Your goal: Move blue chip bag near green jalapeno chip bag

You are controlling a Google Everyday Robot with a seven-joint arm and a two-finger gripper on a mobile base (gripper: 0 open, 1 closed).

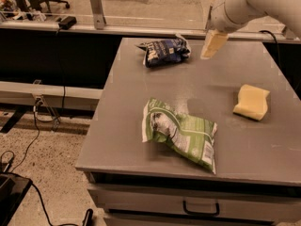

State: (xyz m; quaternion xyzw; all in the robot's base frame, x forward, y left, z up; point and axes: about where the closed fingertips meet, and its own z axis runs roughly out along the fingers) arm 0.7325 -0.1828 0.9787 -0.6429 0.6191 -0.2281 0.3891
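Observation:
The blue chip bag lies crumpled at the far left part of the grey table. The green jalapeno chip bag lies near the front edge, well apart from the blue bag. My gripper hangs from the white arm at the upper right, above the table's far side, a short way to the right of the blue bag and not touching it. It holds nothing that I can see.
A yellow sponge lies on the right side of the table. A drawer with a handle is under the front edge. Cables trail on the floor to the left. A railing post stands behind the table.

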